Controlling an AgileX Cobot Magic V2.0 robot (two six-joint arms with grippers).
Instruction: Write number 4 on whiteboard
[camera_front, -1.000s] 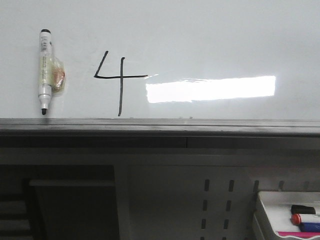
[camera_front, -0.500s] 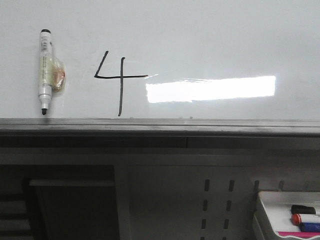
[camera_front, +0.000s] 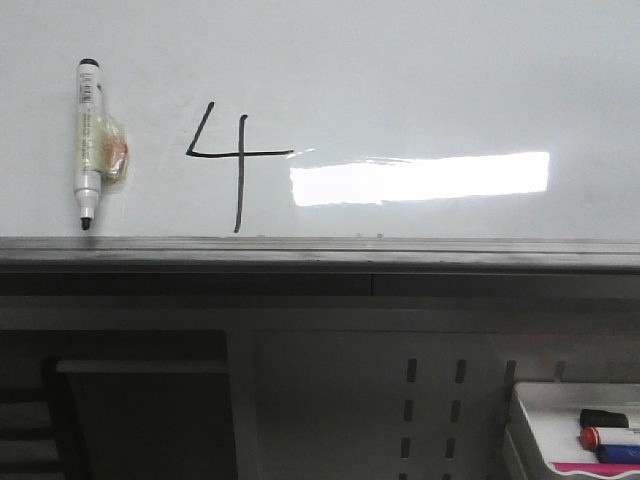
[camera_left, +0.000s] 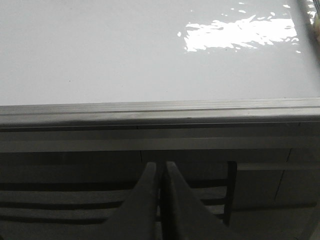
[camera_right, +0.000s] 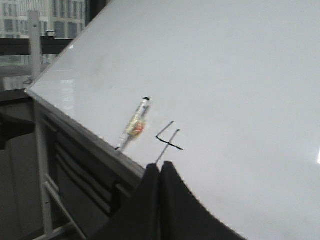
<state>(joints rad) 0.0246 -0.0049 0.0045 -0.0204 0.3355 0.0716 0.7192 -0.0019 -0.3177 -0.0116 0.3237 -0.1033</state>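
The whiteboard (camera_front: 420, 70) fills the upper front view, with a bright glare and a dark grey ledge (camera_front: 320, 252) along its lower edge. A thin black number 4 (camera_front: 232, 160) is drawn on it, left of the glare. It also shows in the right wrist view (camera_right: 169, 141). A white marker (camera_front: 88, 140) with a black tip stands against the board left of the 4, tip down at the ledge; it also shows in the right wrist view (camera_right: 133, 125). My left gripper (camera_left: 160, 167) is shut and empty below the ledge. My right gripper (camera_right: 160, 167) is shut and empty, back from the board near the 4.
A small white tray (camera_front: 560, 430) with coloured markers sits at the lower right of the front view. A grey perforated panel (camera_front: 430, 400) and dark shelving (camera_front: 140, 410) lie below the ledge. Windows and a metal frame (camera_right: 35, 60) show beyond the board's edge.
The front view has shifted by a few pixels. The 4, the marker and the board stand as before.
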